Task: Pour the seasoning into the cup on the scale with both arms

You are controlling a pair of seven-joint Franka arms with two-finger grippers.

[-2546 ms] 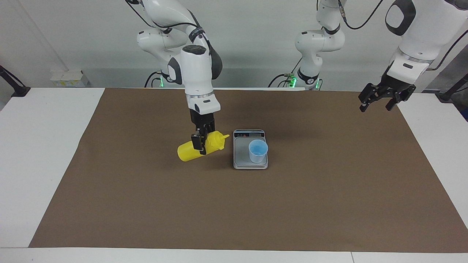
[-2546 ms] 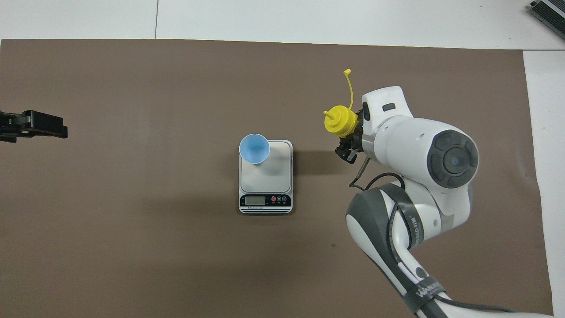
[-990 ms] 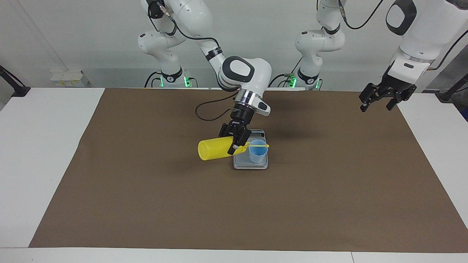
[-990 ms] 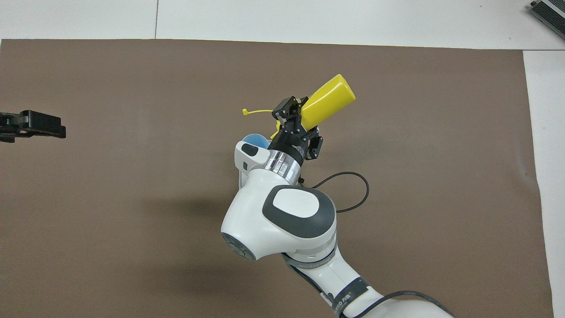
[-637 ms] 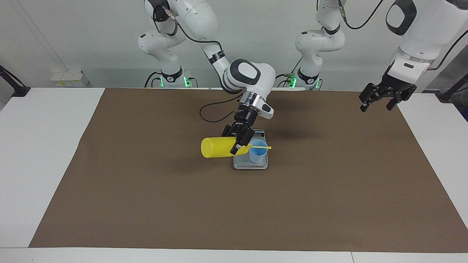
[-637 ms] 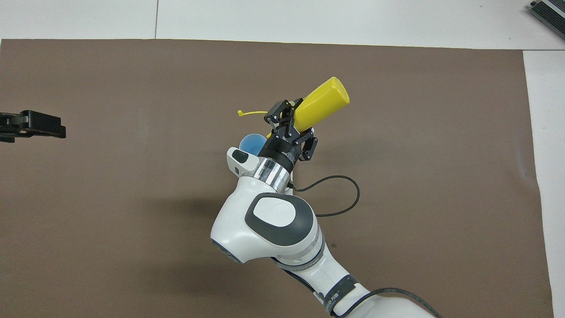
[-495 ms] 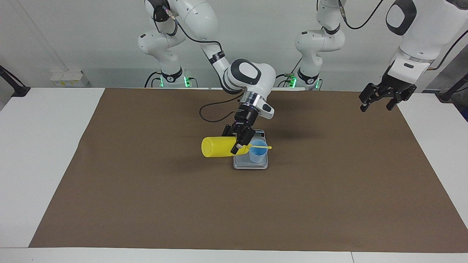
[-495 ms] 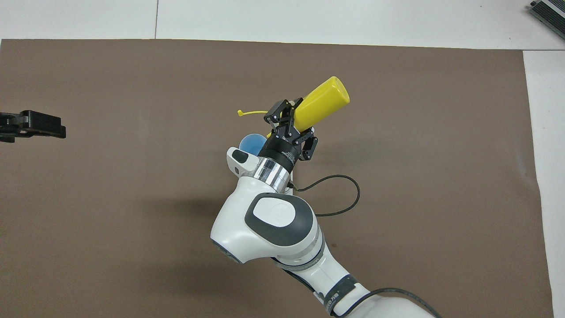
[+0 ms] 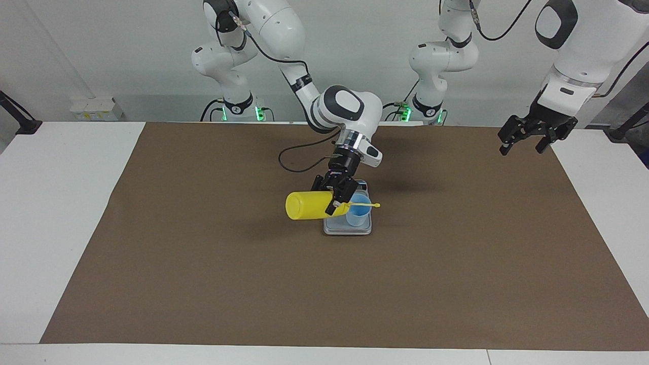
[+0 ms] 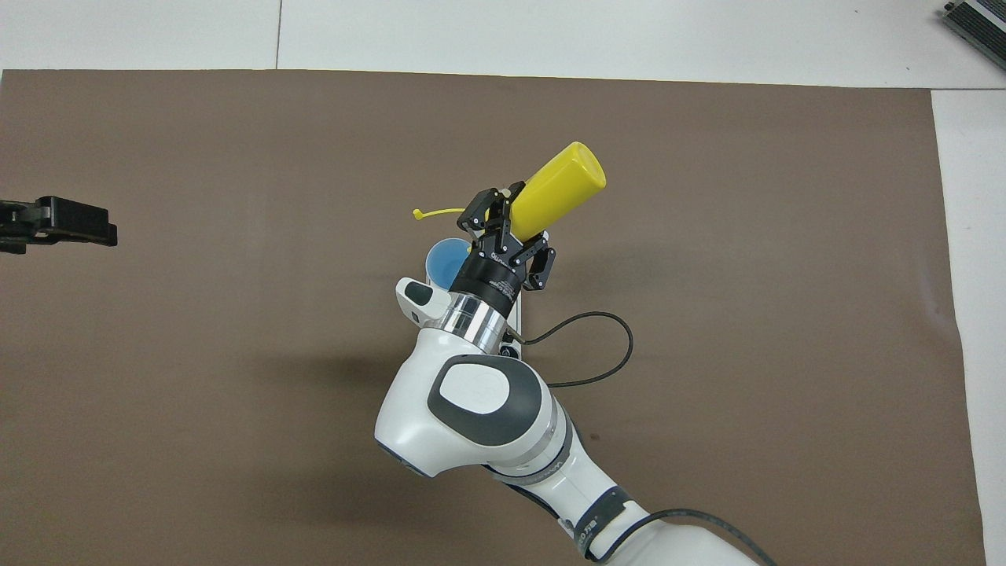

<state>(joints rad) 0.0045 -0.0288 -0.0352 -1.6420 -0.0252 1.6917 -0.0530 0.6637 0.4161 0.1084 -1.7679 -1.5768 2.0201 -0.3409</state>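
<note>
Right arm, nearest the worktop's robot edge: its pincer point(image 9: 338, 198) is clamped on the yellow bottle point(image 9: 307, 206) close to the nozzle end. A couple of seconds ago the bottle hung beside the scale with the nozzle raised. Now it lies almost level, its base pointing toward the right arm's end of the worktop and its nozzle end over the rim of the cup point(image 9: 358, 215). Over the last half second the whole bottle has slid a little farther toward the cup.

The thin cap strap point(image 9: 366, 204) stands out straight across the cup's mouth, so the nozzle is uncapped.

Scale point(image 9: 348, 230): sits mid-worktop, unmoved, with the blue cup standing on its plate at the corner farthest from the robots, toward the left arm's end. In the overhead view the right wrist covers most of the scale, and only part of the cup point(image 10: 448, 258) shows.

Judgement: the tilt-and-align step is nearly complete and pouring is about to begin or just beginning. I cannot make out any seasoning leaving the nozzle or lying in the cup. The nozzle tip is hidden by the pincer, so whether it is truly centred over the cup is uncertain.

Left arm waits: its pincer point(image 9: 527, 135) hangs spread and empty over the corner of the brown mat by the robot edge, at the left arm's end, well apart from the scale and unchanged throughout.
</note>
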